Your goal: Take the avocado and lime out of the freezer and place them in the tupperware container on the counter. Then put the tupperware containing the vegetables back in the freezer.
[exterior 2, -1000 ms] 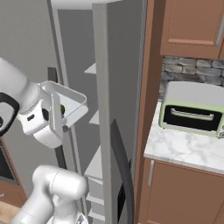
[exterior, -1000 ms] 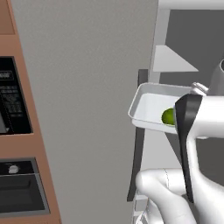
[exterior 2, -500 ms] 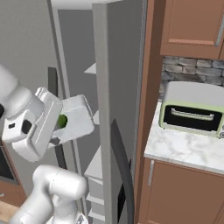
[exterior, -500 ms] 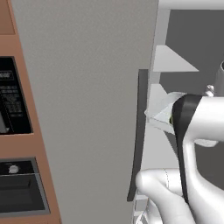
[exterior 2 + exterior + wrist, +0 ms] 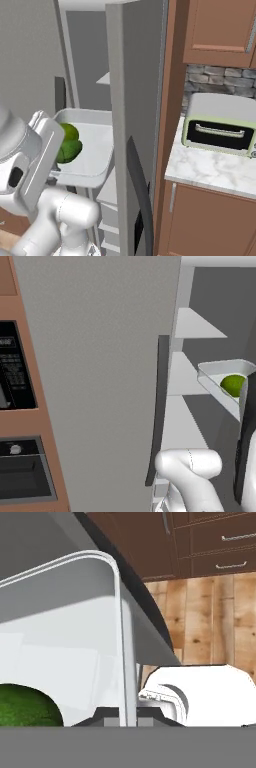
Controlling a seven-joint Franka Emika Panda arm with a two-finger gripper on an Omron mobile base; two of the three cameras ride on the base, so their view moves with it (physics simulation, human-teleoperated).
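The pale tupperware container [image 5: 97,150] hangs level in front of the open freezer [image 5: 85,65], over its white shelves [image 5: 182,376]. My gripper [image 5: 127,718] is shut on the container's near wall [image 5: 122,637], which runs down between the fingertips. In the right base view the bright lime [image 5: 69,132] and the darker avocado [image 5: 70,150] lie together at the tray's near end, beside my hand. From the left base view the container [image 5: 220,368] shows at the right edge with the lime [image 5: 232,385] in it. A dull green fruit [image 5: 25,706], probably the avocado, sits low in the hand view.
The freezer's grey door [image 5: 135,100] stands open to the right of the tray, with its dark handle [image 5: 141,192]. A grey-and-green toaster oven [image 5: 220,127] sits on the marbled counter [image 5: 210,172]. The black wall oven [image 5: 15,371] is left of the freezer's other door [image 5: 100,371].
The tray with the fruit has swung from tilted to level and moved back from the freezer opening. The jaws have pinched a little tighter on its wall.
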